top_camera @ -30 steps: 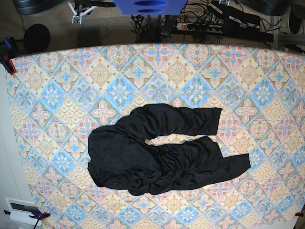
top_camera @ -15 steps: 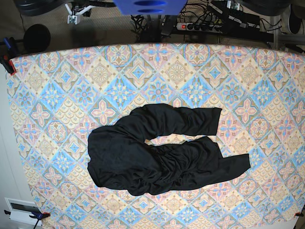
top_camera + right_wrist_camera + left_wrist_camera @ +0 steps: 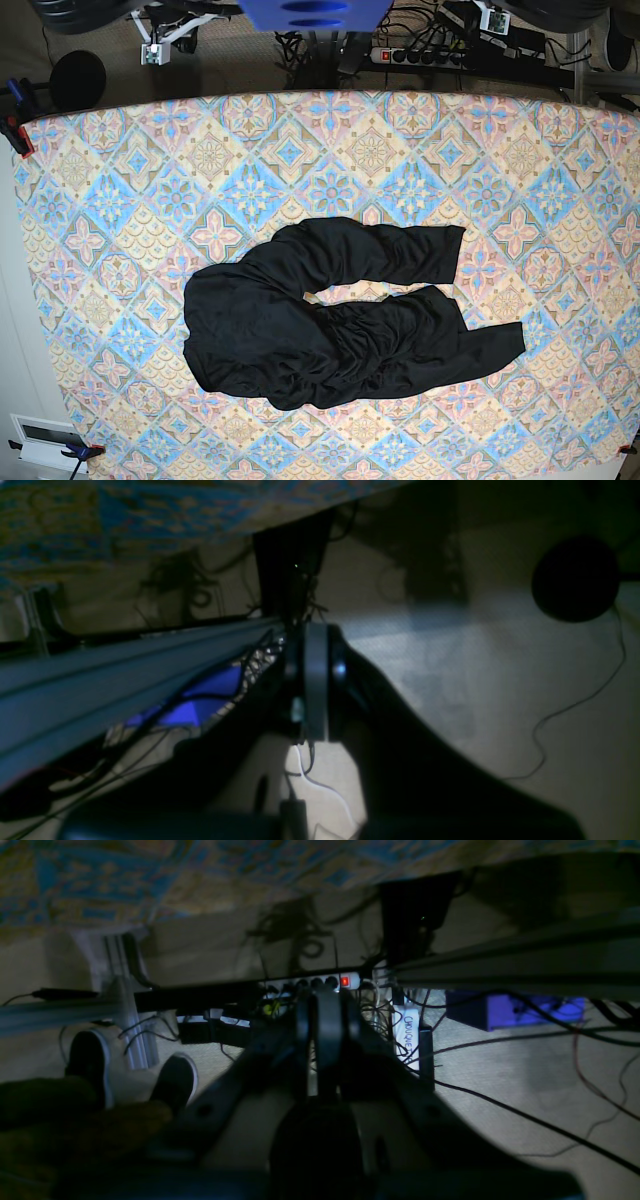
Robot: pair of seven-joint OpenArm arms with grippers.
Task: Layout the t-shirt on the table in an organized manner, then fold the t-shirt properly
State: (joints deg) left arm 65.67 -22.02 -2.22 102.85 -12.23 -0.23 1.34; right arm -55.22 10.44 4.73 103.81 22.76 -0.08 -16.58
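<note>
In the base view the right arm is sitting at the top left, off the desk [image 3: 120, 150], with only a small white part [image 3: 152, 52] of it showing above the far edge. Its wrist camera is pointing down past the desk's edge at the carpeted floor [image 3: 500, 680], and the right gripper [image 3: 316, 680] is showing its fingers pressed together, closed on nothing. A round black object [image 3: 575, 577] is lying on the floor to the right of it.

The t-shirt [image 3: 330, 320] is lying crumpled in the middle of the desk, nearer the front edge, bunched into a rough horseshoe shape with a strip of the patterned cloth showing through the gap in its middle. One end is reaching out toward the right. Neither arm is touching it.

The left arm is sitting at the top right of the base view, also off the desk. Its camera is looking under the desk at cables and a power strip [image 3: 315, 982] with a lit red switch. The left gripper [image 3: 320, 1015] is holding its fingers closed and empty. Just to the right of it, a white label [image 3: 409, 1040] is reading "CHOUQUET" followed by letters too blurred to make out. At the lower left of that view, two dark shoes [image 3: 130, 1075] with pale soles are resting on the floor.
</note>
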